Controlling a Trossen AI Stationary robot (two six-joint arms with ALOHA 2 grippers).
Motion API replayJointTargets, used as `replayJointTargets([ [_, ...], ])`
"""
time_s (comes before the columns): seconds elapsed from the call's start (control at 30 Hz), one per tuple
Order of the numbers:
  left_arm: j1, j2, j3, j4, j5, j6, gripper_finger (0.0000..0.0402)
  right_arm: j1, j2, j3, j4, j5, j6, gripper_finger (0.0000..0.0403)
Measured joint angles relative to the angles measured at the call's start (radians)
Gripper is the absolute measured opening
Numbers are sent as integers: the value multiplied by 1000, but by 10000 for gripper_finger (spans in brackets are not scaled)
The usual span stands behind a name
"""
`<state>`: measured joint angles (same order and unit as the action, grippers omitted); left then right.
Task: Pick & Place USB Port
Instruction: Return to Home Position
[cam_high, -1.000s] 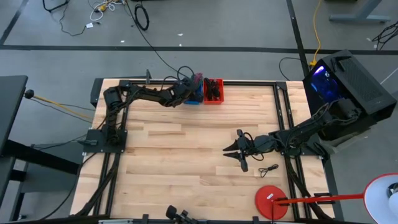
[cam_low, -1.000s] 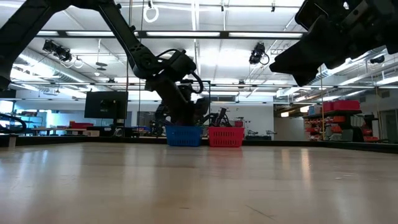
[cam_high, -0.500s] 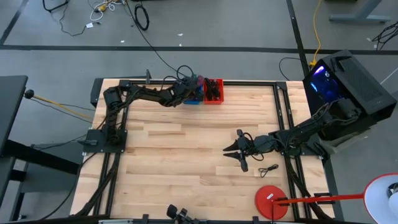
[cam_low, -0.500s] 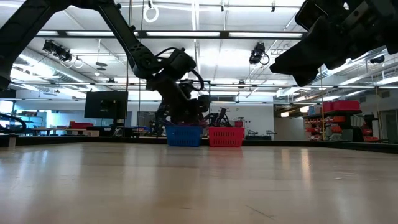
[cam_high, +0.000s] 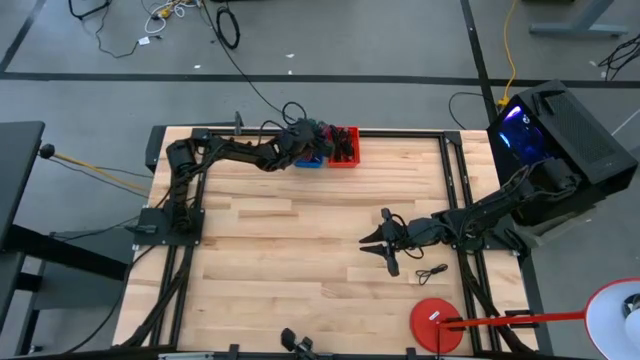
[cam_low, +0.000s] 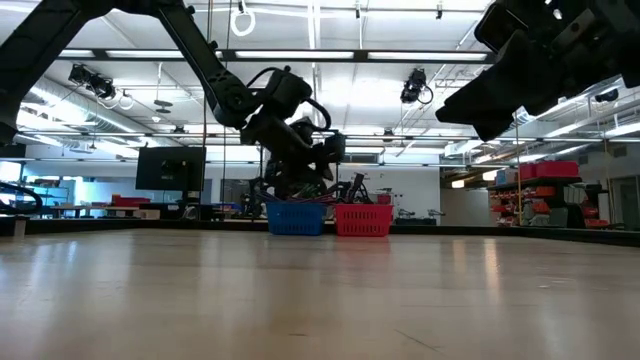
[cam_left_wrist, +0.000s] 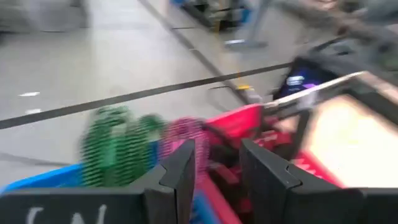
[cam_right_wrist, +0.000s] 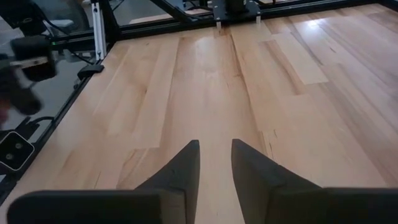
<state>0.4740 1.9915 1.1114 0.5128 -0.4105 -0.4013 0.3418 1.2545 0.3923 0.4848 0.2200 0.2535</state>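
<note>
Disc: one red disc (cam_high: 437, 323) at the near table (cam_high: 270, 260) edge, well apart from the blue bin (cam_low: 295, 217).
Black cable (cam_high: 432, 272): one, loose on the table just past the disc, also well apart from the bin.
Right gripper (cam_right_wrist: 215, 158): over bare table, well short of the bin; fingers slightly parted, holding nothing.
Bins: two at the far edge, the red bin (cam_low: 362, 219) just beside the blue.
Cables in blue bin: one green (cam_left_wrist: 112, 146), one pink (cam_left_wrist: 179, 138), side by side.
Left gripper (cam_left_wrist: 216, 168): just above the blue bin, fingers slightly apart, empty.
</note>
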Motion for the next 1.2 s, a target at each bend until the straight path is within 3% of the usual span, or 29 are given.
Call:
replayJointTargets([
  [0.1, 0, 0, 0, 87, 191, -3, 129, 0, 0, 0, -9, 8, -2, 95],
  [0.23, -10, 0, 0, 274, 643, 46, 128, 0, 0, 0, -8, 8, -8, 95],
  [0.3, -30, -3, 0, 344, 806, 44, 126, 0, 0, 0, -8, 8, -8, 95],
  [0.57, -132, -10, 0, 340, 1262, 20, 109, -17, 0, 0, -6, 89, -119, 95],
  [0.7, -186, -10, 0, 332, 1299, 20, 94, -89, -16, 1, 22, 86, -168, 95],
  [0.93, -268, -34, -45, 310, 1246, 64, 60, -257, -76, 1, 25, -63, -217, 95],
  [1.07, -320, -121, -165, 305, 1148, 103, 43, -328, -104, 1, 8, -127, -249, 95],
  [1.2, -393, -257, -315, 314, 964, 180, 31, -389, -106, 1, 9, -174, -259, 95],
])
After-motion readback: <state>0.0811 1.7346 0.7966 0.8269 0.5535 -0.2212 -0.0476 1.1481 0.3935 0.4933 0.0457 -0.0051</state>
